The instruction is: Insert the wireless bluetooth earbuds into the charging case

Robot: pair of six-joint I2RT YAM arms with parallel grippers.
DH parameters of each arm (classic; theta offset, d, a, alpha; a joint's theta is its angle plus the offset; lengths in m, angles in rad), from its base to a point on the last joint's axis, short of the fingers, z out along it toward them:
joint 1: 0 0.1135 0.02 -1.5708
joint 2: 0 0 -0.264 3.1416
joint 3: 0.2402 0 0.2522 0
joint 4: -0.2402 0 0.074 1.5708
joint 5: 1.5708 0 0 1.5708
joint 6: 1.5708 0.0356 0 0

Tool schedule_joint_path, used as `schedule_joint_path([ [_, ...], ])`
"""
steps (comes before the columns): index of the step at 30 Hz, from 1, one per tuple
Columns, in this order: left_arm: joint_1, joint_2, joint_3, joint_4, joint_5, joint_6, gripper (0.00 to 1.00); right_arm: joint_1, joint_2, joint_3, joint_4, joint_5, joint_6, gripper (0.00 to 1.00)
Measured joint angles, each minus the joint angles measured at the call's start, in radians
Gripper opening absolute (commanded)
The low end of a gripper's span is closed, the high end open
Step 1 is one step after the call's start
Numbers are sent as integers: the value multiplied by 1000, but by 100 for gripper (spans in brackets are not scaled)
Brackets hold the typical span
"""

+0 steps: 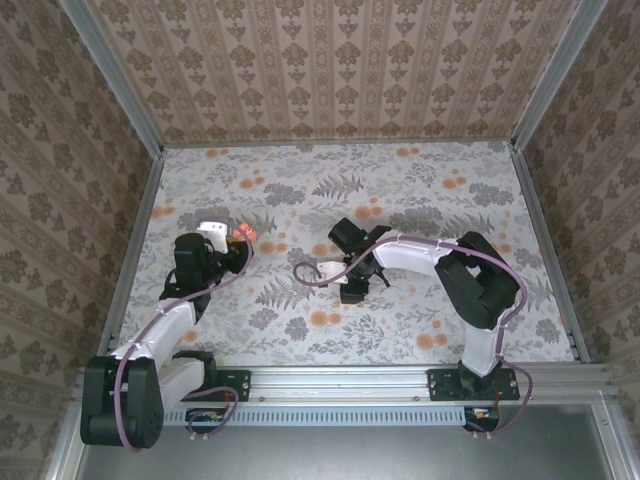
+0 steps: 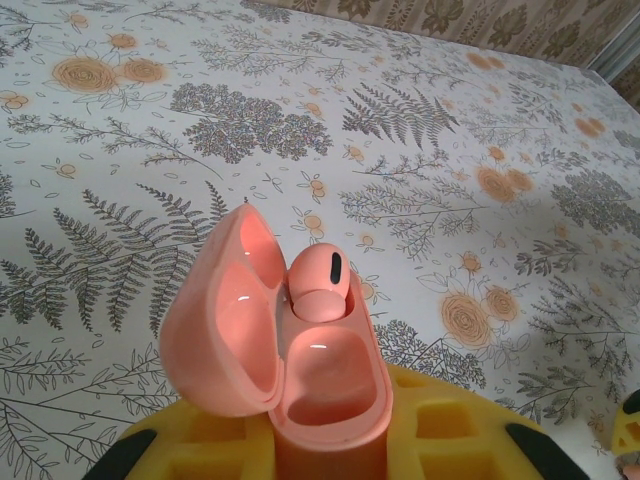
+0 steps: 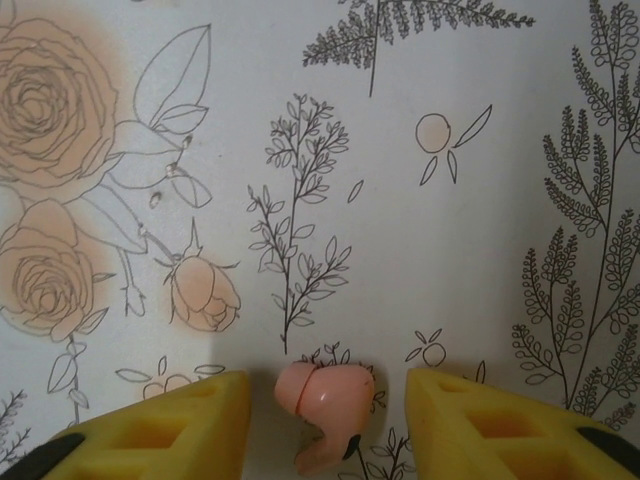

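Your right end effector [image 3: 328, 425] straddles the loose earbud [image 3: 322, 400] on the table [image 3: 450, 250], jaws spread: centre it, then close softly. Your left end effector [image 2: 335, 445] pinches the open charging case [image 2: 300, 370]; hold steady.

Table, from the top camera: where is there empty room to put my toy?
Bare table runs along the back wall, and there is a near strip by the metal rail. Mid-table is crowded: the left tool grips the charging case, and the right tool straddles an earbud.

One charging case [image 2: 325, 385], two earbuds [image 2: 318, 285] [image 3: 322, 400], two tools [image 1: 240, 238] [image 3: 328, 385], two robot arms [image 1: 170, 325] [image 1: 480, 285]
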Motion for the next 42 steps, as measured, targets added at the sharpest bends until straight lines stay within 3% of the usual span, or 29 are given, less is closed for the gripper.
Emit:
schedule_joint_path([
  [7, 0, 0, 0, 0, 0, 0, 18, 0, 16, 20, -1, 4, 6, 25],
  [20, -15, 0, 0, -1, 0, 8, 18, -6, -2, 16, 14, 4, 46, 19],
  [42, -256, 219, 85, 160, 45, 42, 18, -123, -346, -347, 617, -104, 529, 19],
])
